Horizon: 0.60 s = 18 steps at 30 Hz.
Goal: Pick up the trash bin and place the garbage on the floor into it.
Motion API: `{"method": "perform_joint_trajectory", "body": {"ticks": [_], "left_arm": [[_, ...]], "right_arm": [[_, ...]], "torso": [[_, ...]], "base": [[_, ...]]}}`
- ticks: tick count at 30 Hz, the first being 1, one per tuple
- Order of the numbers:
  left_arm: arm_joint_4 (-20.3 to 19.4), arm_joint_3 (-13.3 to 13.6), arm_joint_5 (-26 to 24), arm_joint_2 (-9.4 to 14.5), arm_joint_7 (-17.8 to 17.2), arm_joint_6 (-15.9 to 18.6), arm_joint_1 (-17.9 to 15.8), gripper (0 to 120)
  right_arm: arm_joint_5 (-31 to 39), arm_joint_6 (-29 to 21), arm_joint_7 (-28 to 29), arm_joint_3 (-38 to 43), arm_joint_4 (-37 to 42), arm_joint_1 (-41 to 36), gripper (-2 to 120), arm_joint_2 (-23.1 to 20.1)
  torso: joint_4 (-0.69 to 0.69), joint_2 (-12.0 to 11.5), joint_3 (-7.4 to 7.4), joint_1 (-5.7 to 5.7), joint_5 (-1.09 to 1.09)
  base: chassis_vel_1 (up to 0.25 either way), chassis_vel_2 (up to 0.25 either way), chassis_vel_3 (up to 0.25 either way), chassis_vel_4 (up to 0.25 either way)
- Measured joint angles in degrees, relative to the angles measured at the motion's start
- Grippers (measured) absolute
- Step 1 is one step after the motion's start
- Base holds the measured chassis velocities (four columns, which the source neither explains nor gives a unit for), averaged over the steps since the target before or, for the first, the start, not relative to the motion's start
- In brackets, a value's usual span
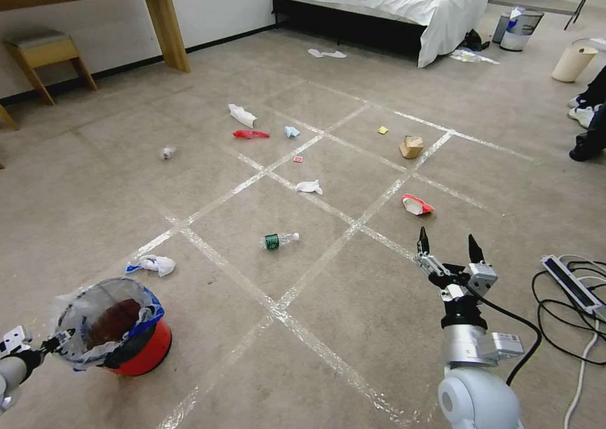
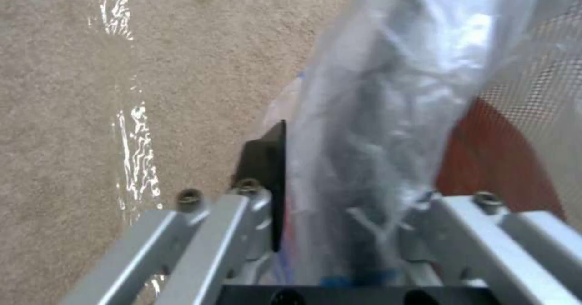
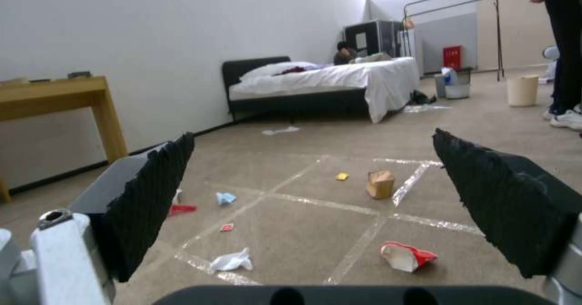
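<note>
The left gripper (image 1: pixel 60 340) is closing on the rim and crinkled clear liner of the small round red trash bin (image 1: pixel 136 347), low at the robot's left on the taped beige carpet (image 1: pixel 353 328). The right gripper (image 1: pixel 448 245) hovers wide apart, holding nothing, near the red-and-white wrapper (image 1: pixel 416 205). My worry — the pinch may catch mostly plastic, so the bin could slip or tip.
</note>
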Motion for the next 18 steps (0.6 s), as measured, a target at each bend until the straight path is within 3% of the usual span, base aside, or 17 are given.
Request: {"method": "perform_joint_trajectory", "body": {"ticks": [2,4,6,12,14,15,16,18], "left_arm": [[-0.1,0.0,0.0,0.0,0.0,0.0,0.0,20],[-1.1,0.1,0.1,0.0,0.0,0.1,0.4,7],[-2.2,-0.2,0.0,-0.2,-0.1,0.3,1.0,4],[-5.4,-1.6,-0.4,-0.8,-0.4,0.5,3.1,4],[-9.8,-3.6,-1.2,-1.8,-1.4,0.7,5.4,4],[-9.8,-3.6,-1.2,-1.8,-1.4,0.7,5.4,4],[-12.9,-4.8,-1.9,-2.7,-2.2,0.8,6.7,4],[-12.9,-4.8,-1.9,-2.7,-2.2,0.8,6.7,4]], "right_arm": [[0.0,0.0,0.0,0.0,0.0,0.0,100,0.0],[0.0,0.1,0.0,0.0,-0.1,0.0,100,0.0],[0.0,0.1,0.1,0.0,-0.1,0.2,100,-0.1],[0.3,0.1,0.3,0.0,0.0,0.3,100,-0.5],[0.8,0.1,0.3,0.0,0.4,0.4,100,-0.9],[0.8,0.1,0.3,0.0,0.4,0.4,100,-0.9],[1.3,0.0,0.3,0.0,0.7,0.4,100,-1.3],[1.3,0.0,0.3,0.0,0.7,0.4,100,-1.3]], "torso": [[0.0,0.0,0.0,0.0,0.0],[0.0,0.0,0.0,0.0,0.0],[-0.01,0.0,0.0,0.0,-0.01],[0.0,0.0,0.0,0.0,-0.01],[0.01,0.0,0.0,0.0,0.0],[0.01,0.0,0.0,0.0,0.0],[0.02,0.0,0.0,0.0,0.0],[0.02,0.0,0.0,0.0,0.0]], "base": [[0.0,0.0,0.0,0.0],[0.0,0.0,0.0,0.0],[0.0,0.0,0.0,0.0],[0.0,0.0,0.0,0.0],[0.0,0.0,0.0,0.0],[0.0,0.0,0.0,0.0],[0.0,0.0,0.0,0.0],[0.0,0.0,0.0,0.0]]}}
